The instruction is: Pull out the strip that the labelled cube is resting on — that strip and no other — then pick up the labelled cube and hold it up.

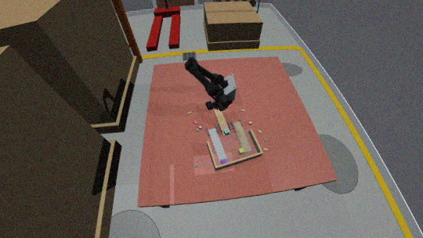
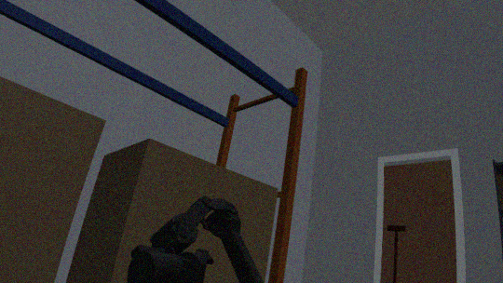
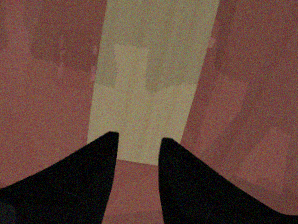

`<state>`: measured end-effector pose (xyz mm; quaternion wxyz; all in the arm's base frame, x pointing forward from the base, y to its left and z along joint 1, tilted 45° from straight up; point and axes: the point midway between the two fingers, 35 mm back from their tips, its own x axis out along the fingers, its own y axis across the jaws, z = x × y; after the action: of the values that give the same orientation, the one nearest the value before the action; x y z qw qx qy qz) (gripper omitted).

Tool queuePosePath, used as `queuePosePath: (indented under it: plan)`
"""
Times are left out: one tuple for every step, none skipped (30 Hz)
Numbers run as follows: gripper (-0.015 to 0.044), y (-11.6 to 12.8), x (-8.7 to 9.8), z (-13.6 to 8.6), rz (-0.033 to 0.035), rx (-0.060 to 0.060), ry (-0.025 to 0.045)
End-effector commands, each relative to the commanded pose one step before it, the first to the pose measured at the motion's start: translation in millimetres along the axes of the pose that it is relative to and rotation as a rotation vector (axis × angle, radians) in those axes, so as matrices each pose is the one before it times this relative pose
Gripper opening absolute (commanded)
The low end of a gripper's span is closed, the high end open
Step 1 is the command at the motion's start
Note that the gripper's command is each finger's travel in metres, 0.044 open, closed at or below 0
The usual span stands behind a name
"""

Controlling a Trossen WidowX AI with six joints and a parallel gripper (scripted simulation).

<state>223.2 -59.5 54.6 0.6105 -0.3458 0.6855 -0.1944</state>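
A pale wooden strip [image 1: 220, 119] [image 3: 155, 50] lies in the middle, its near end outside the walled frame. A cyan cube [image 1: 226, 131] appears to rest on its far end. A whitish strip [image 1: 216, 142] on the left has a purple cube [image 1: 223, 160] at its far end. A wooden strip [image 1: 242, 135] on the right has a yellow-green cube [image 1: 241, 150] at its far end. No label can be made out on any cube. My gripper [image 1: 216, 109] [image 3: 139, 144] is partly open and empty, its fingertips over the near end of the middle strip.
A low wooden wall [image 1: 239, 160] closes the far side of the three strips, with side walls left and right. Short dark guides stand beside the strips' near parts. Several small bits are scattered around on the red mat [image 1: 176, 137]. A grey panel [image 1: 230, 84] stands beside the arm.
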Motion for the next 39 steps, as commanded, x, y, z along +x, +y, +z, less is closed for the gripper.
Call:
queuePosePath:
  plan:
    - [0.0184, -1.25, -2.28, 14.87, 0.00373, -0.0458, -0.00827]
    - [0.0210, -0.37, -0.26, 3.43, -0.00001, 0.0001, -0.00015]
    - [0.0236, -0.38, -0.32, 3.29, 0.00000, 0.0001, -0.00015]
    - [0.0263, -0.32, -0.27, 2.98, 0.00000, 0.0001, -0.00013]
    - [0.0289, -0.33, -0.25, 2.84, 0.00000, 0.0001, -0.00013]
    - [0.0315, -0.32, -0.23, 2.86, 0.00000, 0.0001, -0.00013]
    - [0.0341, -0.32, -0.27, 2.94, 0.00000, 0.0001, -0.00013]
    - [0.0368, -0.30, -0.25, 2.97, 0.00000, 0.0001, -0.00013]
    - [0.0394, -0.34, -0.28, 3.05, 0.00000, 0.0001, -0.00014]
    - [0.0420, -0.32, -0.25, 2.99, 0.00000, 0.0001, -0.00013]
    - [0.0440, -0.34, -0.29, 3.11, 0.00000, 0.0001, -0.00014]
    - [0.0440, -0.32, -0.27, 3.08, 0.00000, 0.0001, -0.00014]
    - [0.0440, -0.36, -0.31, 3.24, 0.00000, 0.0001, -0.00015]
    - [0.0440, -0.32, -0.27, 3.14, 0.00000, 0.0001, -0.00014]
    - [0.0440, -0.38, -0.34, 3.19, 0.00000, 0.0001, -0.00014]
    - [0.0440, -0.34, -0.30, 3.02, 0.00000, 0.0001, -0.00014]
    - [0.0440, -0.37, -0.33, 3.15, 0.00000, 0.0001, -0.00014]
    - [0.0440, -0.34, -0.30, 3.07, 0.00000, 0.0001, -0.00014]
    - [0.0440, -0.38, -0.34, 3.19, 0.00000, 0.0001, -0.00014]
    - [0.0440, -0.34, -0.31, 3.02, 0.00000, 0.0001, -0.00014]
    - [0.0440, -0.38, -0.35, 3.16, 0.00000, 0.0001, -0.00014]
    - [0.0440, -0.35, -0.31, 3.04, 0.00000, 0.0001, -0.00014]
    - [0.0440, -0.39, -0.37, 3.21, 0.00000, 0.0001, -0.00014]
    - [0.0440, -0.36, -0.33, 3.04, 0.00000, 0.0001, -0.00014]
    - [0.0440, -0.40, -0.38, 3.19, 0.00000, 0.0001, -0.00014]
    - [0.0440, -0.36, -0.34, 3.01, 0.00000, 0.0001, -0.00014]
    - [0.0440, -0.41, -0.39, 3.21, 0.00000, 0.0001, -0.00014]
    - [0.0440, -0.37, -0.35, 3.04, 0.00000, 0.0001, -0.00014]
    - [0.0440, -0.42, -0.40, 3.22, 0.00000, 0.0001, -0.00015]
    - [0.0440, -0.38, -0.36, 2.99, 0.00000, 0.0001, -0.00013]
    - [0.0440, -0.43, -0.41, 3.20, 0.00000, 0.0001, -0.00014]
    - [0.0440, -0.39, -0.37, 3.02, 0.00000, 0.0001, -0.00014]
    - [0.0440, -0.44, -0.43, 3.23, 0.00000, 0.0001, -0.00015]
    - [0.0440, -0.39, -0.38, 2.98, 0.00000, 0.0001, -0.00013]
    - [0.0440, -0.45, -0.44, 3.23, 0.00000, 0.0001, -0.00015]
    - [0.0440, -0.41, -0.39, 3.02, 0.00000, 0.0001, -0.00014]
    - [0.0440, -0.47, -0.46, 3.27, 0.00000, 0.0001, -0.00015]
    - [0.0440, -0.41, -0.40, 2.98, 0.00000, 0.0001, -0.00013]
    - [0.0440, -0.48, -0.47, 3.24, 0.00000, 0.0001, -0.00015]
